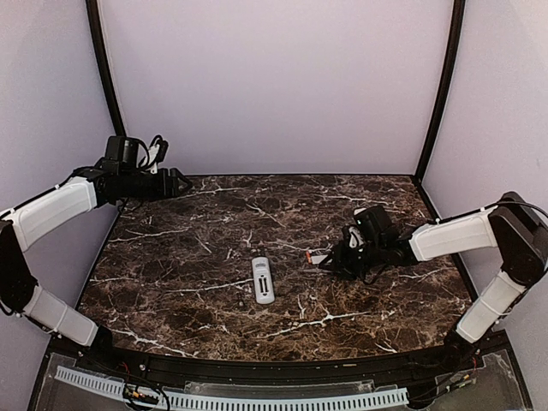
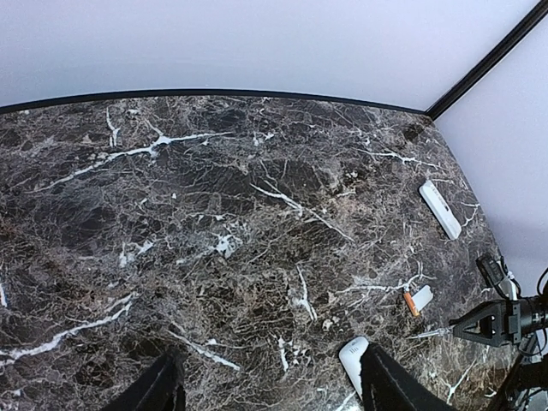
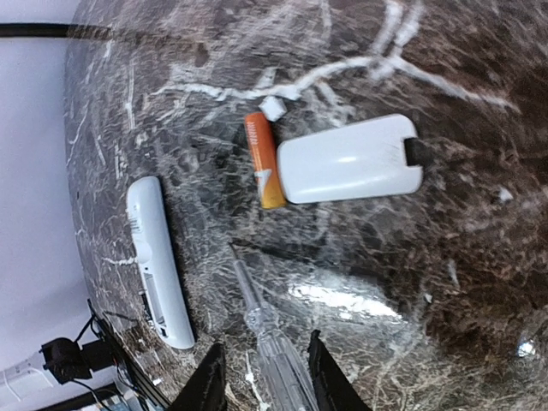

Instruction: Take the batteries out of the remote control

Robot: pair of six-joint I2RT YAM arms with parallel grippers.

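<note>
The white remote control (image 1: pixel 263 280) lies at the table's middle, its battery bay uncovered and facing up (image 3: pixel 158 261). I cannot tell whether a cell remains inside. One orange battery (image 3: pixel 265 161) lies on the marble against the loose white battery cover (image 3: pixel 347 160), right of the remote (image 1: pixel 318 257). My right gripper (image 3: pixel 264 344) hovers low beside them. Its jaws stand apart around the clear handle of a screwdriver (image 3: pixel 278 360), with a gap on one side. My left gripper (image 1: pixel 180 182) hangs open and empty at the back left, the remote well away from its fingers.
The screwdriver's metal tip (image 3: pixel 235 257) points toward the battery and cover. A second white bar-shaped object (image 2: pixel 440 209) lies farther along the table toward the right wall. Black frame posts stand at the back corners. A small white chip (image 3: pixel 272 107) lies above the battery.
</note>
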